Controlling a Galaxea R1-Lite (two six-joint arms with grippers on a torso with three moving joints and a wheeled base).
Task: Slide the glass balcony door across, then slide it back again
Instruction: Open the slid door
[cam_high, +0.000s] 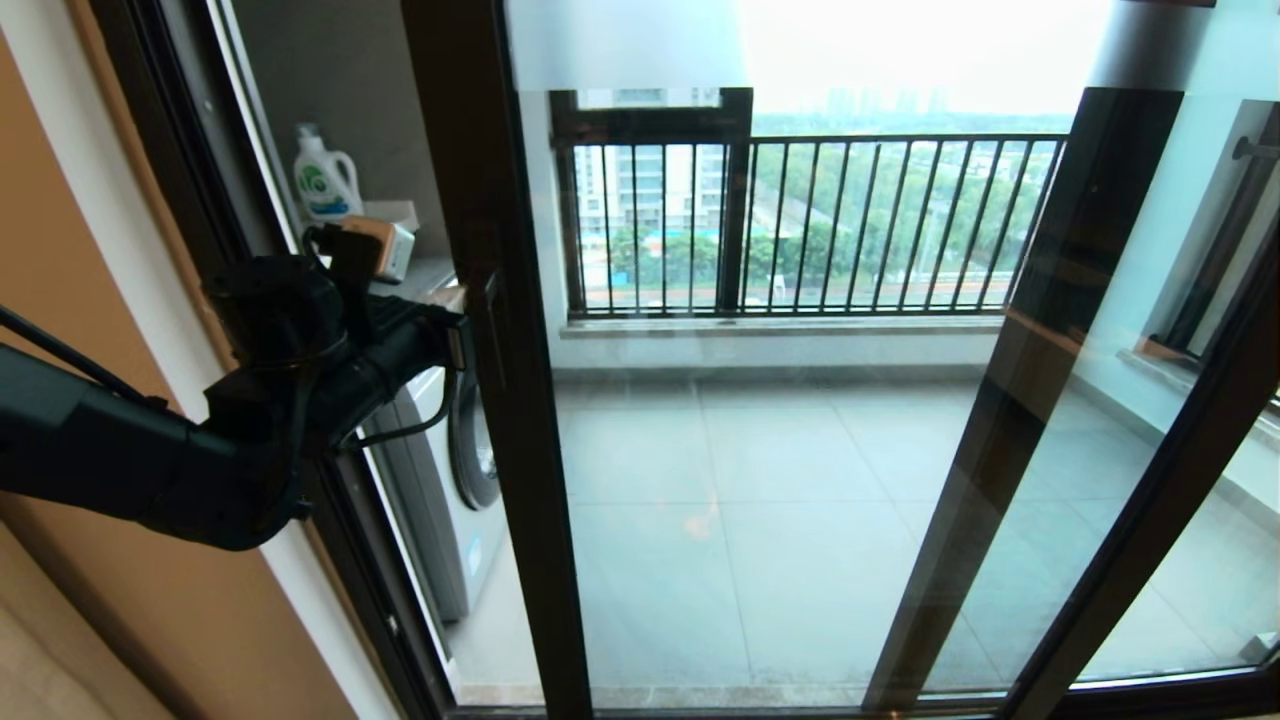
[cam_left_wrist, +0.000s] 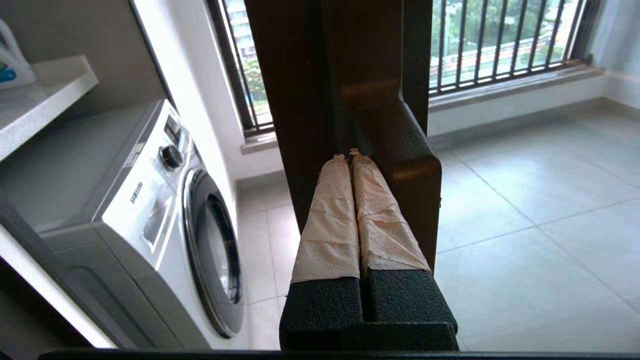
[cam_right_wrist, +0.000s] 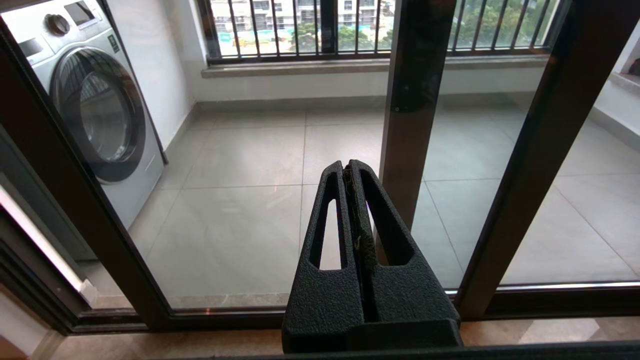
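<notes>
Left gripper (cam_left_wrist: 350, 157) fingers together, against glass balcony door (cam_high: 500, 400) handle.

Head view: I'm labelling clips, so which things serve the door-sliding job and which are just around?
Job:
glass balcony door
its handle
left gripper, shut, tips at the handle

Just around:
washing machine
detergent bottle
balcony railing
right gripper, shut, idle

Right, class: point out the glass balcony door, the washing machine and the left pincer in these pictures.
glass balcony door (cam_high: 500, 420): head view, on its dark left frame post.
washing machine (cam_left_wrist: 150, 200): left wrist view, on its white front panel.
left pincer (cam_left_wrist: 348, 159): left wrist view, at the taped tips, shut, by the door's handle.
</notes>
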